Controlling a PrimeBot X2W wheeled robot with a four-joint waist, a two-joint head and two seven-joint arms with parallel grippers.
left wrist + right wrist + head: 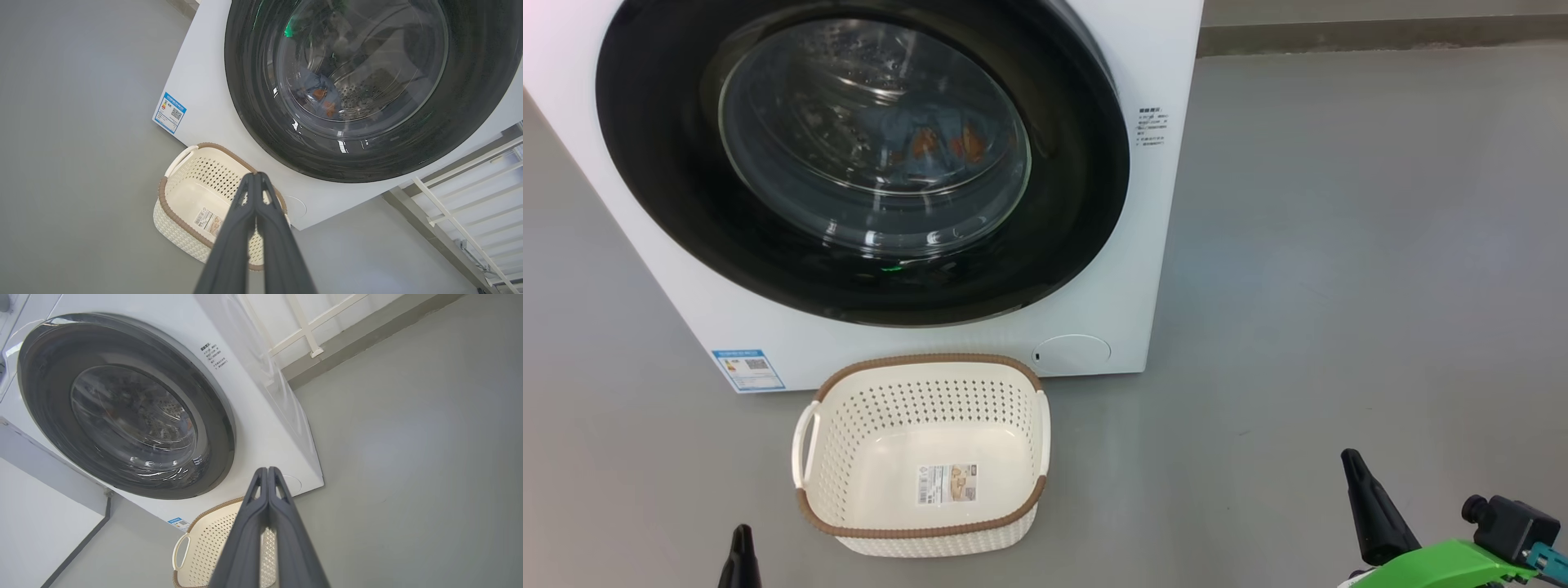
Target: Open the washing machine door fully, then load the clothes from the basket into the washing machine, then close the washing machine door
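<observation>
Between ten and eleven o'clock in the head view, the washing machine door (862, 159) sits flush against the white front of the washing machine (1094, 269), its glossy black rim unbroken and its bulging glass centre catching reflections. Behind that glass, near the middle of the drum, lie the clothes (939, 140), a light blue heap with orange-brown prints. At six o'clock from the door, on the grey floor (1339, 245) close against the machine's base, the basket (931, 360) stands upright and holds nothing but its label. Judged from this, loading and closing both look done, so the task seems to be at its end. The next move calls for little more than holding both arms clear, and perhaps checking that the latch has caught, which the frames cannot confirm. The left gripper (740, 555) at seven o'clock and the right gripper (1351, 457) at four o'clock each have their fingers pressed together on nothing, well apart from the door.
</observation>
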